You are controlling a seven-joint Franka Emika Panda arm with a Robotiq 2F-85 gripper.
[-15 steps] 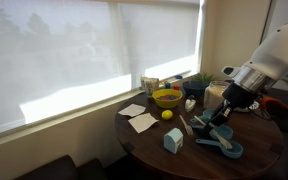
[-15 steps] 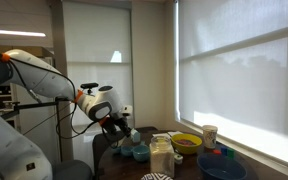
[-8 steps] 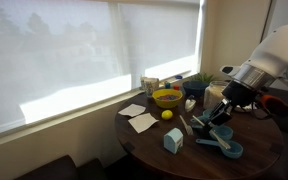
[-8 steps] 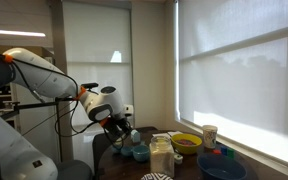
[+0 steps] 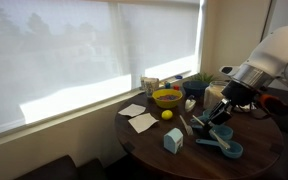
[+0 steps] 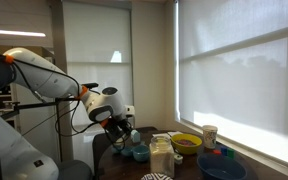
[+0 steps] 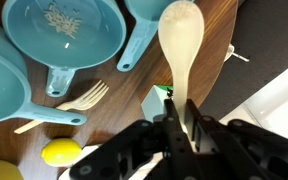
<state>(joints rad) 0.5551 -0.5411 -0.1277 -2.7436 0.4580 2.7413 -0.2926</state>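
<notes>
Evenly pale, smooth wooden spoon (image 7: pixel 182 45)

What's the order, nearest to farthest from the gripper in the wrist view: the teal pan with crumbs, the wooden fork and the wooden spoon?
1. Wooden spoon: clamped in the gripper, bowl end pointing up the view.
2. Wooden fork: lying on the table, to the left.
3. Teal pan with crumbs: top left, beyond the fork.
</notes>
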